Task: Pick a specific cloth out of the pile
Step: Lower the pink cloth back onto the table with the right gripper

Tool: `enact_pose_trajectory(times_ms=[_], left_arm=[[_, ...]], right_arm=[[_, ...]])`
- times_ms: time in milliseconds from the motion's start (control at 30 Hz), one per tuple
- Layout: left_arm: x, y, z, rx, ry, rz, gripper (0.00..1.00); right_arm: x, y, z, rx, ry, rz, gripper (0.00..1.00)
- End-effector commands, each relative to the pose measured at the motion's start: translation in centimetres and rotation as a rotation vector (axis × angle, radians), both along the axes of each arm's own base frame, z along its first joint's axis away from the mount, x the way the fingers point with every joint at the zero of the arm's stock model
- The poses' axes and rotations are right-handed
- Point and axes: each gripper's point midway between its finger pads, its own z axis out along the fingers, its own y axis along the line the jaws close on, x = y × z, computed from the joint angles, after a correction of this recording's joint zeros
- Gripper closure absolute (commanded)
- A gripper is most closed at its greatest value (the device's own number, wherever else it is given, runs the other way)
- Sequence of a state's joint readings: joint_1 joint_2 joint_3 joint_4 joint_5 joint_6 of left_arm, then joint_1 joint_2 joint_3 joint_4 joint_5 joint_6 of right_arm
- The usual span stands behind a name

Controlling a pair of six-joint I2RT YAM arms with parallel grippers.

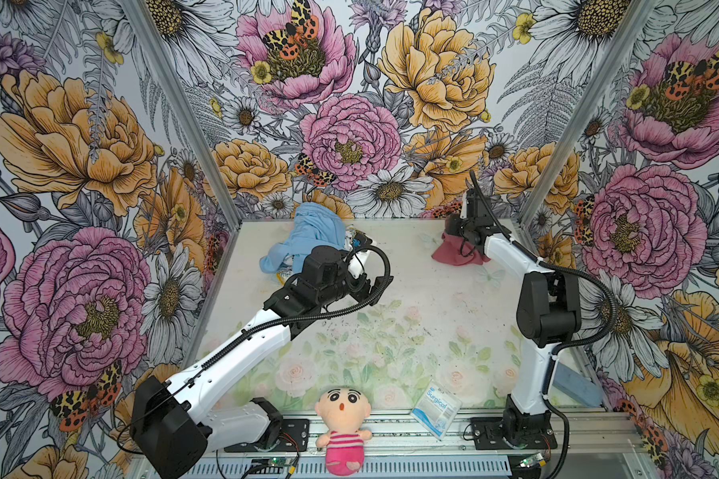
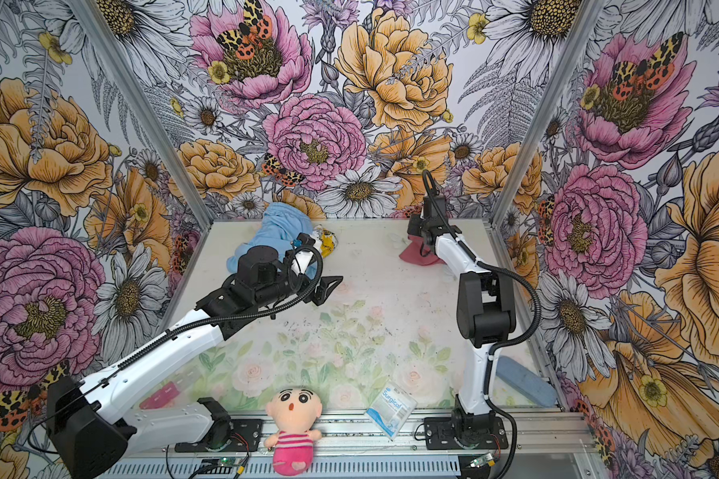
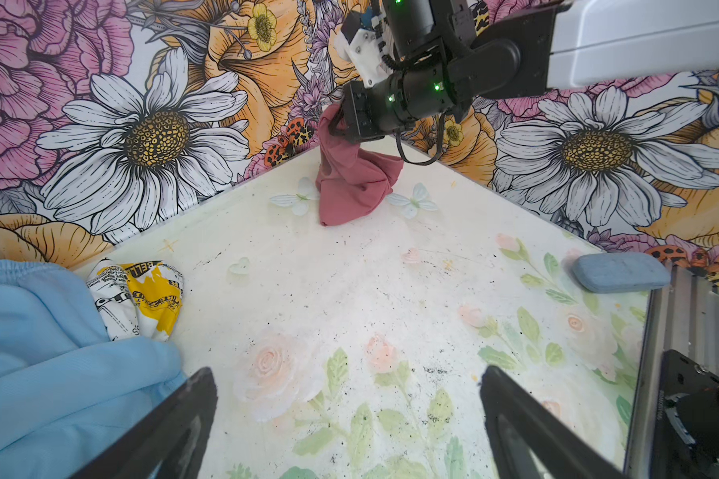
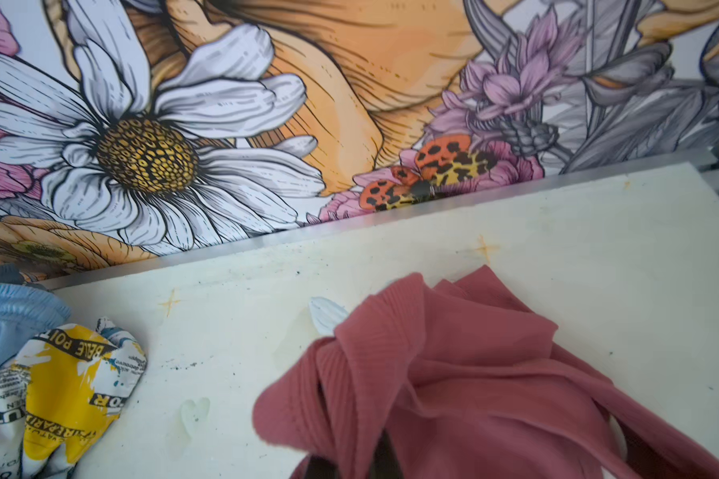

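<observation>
1. Doll (image 1: pixel 343 431). Nearest item; far in front of pile, well apart from it. No part in task.
2. Packet (image 1: pixel 436 408). Also far in front of pile, off toward the right arm's side.
3. Pad (image 1: pixel 578 387), grey-blue. Well apart from pile, in the corner diagonally opposite.
4. Left gripper (image 3: pixel 347 385). Jaws spread fully wide, nothing between them. Hovers just in front of pile, over bare table (image 1: pixel 432 298).
5. Pile (image 1: pixel 308 240). Blue cloth (image 3: pixel 38 352) heaped against back wall (image 1: pixel 391 124); printed cloth (image 3: pixel 142 298) touching its edge, on the side facing item 6.
6. Cloth (image 1: pixel 459 255), dusty-rose. Well apart from pile, along the same wall toward the right arm's side. Upper fold raised; lower folds apparently resting on table.
7. Right gripper (image 3: pixel 335 126). Clamped tight on the upper fold of cloth, fingertips buried in fabric. Farther from pile than left gripper.

Hazards, as judged:
- Slip. Only a bunched fold pinched; could pull free under a quick lift.
- Drag. Trailing folds likely to rub the table if carried low.
- Snag. Cable (image 3: pixel 418 163) loops just beside cloth; could catch fabric.
- Wall contact. Little room behind; a tilt that way could press cloth against it.
- Disturbed pile. Open left jaws close enough to nudge it on a careless move.
</observation>
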State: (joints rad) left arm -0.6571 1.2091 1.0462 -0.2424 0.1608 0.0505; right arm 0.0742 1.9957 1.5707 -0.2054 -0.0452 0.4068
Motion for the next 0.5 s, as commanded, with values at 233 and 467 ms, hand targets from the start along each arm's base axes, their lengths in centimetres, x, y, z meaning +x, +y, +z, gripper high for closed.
enact_pose_trajectory(times_ms=[233, 467], left_arm=[[0.5, -2.2, 0.0, -0.012, 0.015, -0.037, 0.01], [0.5, -2.3, -0.2, -0.012, 0.013, -0.038, 0.01]], right_arm=[[-2.8, -9.0, -3.1, 0.262, -0.029, -0.232, 1.0], [-1.8, -10.0, -5.7, 0.149, 0.054, -0.239, 1.0]])
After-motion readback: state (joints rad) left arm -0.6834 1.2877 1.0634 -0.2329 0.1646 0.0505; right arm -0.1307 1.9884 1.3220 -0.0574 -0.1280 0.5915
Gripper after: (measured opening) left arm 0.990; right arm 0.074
